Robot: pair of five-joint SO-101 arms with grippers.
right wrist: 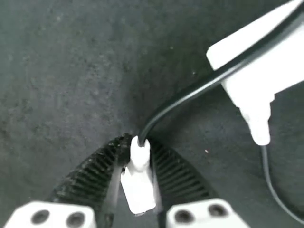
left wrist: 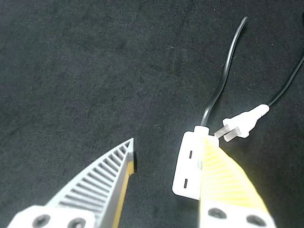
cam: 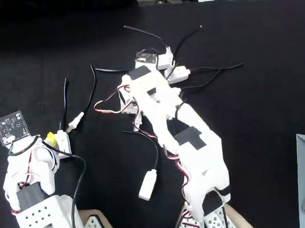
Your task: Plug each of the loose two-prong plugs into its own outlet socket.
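Near the centre of the table [cam: 260,123], right gripper [right wrist: 137,142] clamped on a light, rigid two-prong plug [right wrist: 137,187], likely best pinched by its moulded body, not the limp cord; at eight o'clock, left gripper [left wrist: 168,140] spread wide, holding nothing, beside an outlet socket [left wrist: 187,166].

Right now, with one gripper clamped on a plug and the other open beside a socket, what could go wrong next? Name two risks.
1. The open left gripper is not clamping the socket. Pushing the loose plug in could slide the socket over the cloth.
2. The right gripper clamps the held plug with its prongs hidden, so alignment may be off. Its black cord crosses a white block, which moving might drag.
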